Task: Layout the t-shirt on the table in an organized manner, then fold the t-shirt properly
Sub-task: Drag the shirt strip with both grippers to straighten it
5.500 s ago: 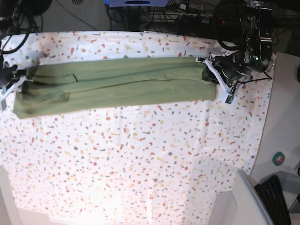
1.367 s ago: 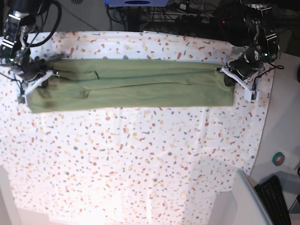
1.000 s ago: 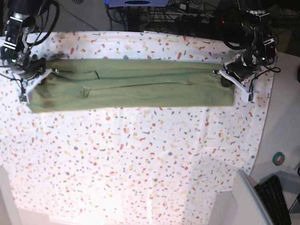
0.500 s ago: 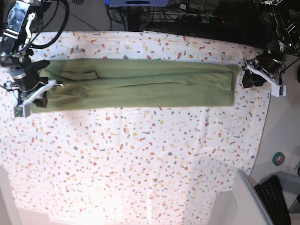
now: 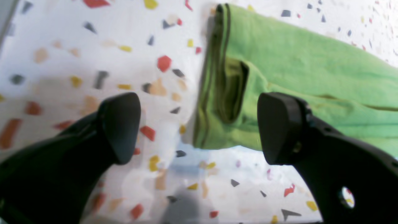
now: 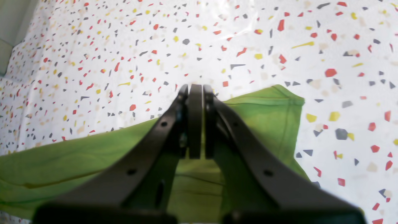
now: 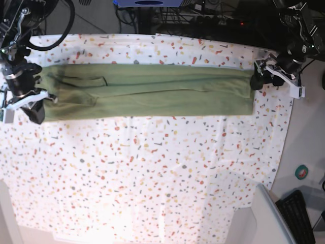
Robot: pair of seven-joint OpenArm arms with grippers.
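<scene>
Across the far half of the counter [image 7: 152, 173] the t-shirt [image 7: 152, 91] lies as a long folded band, flat, running side to side. Judged soft, light and limp: it will sag and crease if lifted by one point, so best taken at the short ends, pinching all layers at the hem corners. Left gripper [image 5: 199, 124]: jaws wide apart, empty, straddling the band's end edge without touching. Right gripper [image 6: 195, 93]: jaws pressed together, no cloth visible between them, hovering over the other end.

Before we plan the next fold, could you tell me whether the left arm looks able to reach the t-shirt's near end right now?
Probably yes: the left gripper stands open just beside the t-shirt end, with nothing between them.
</scene>
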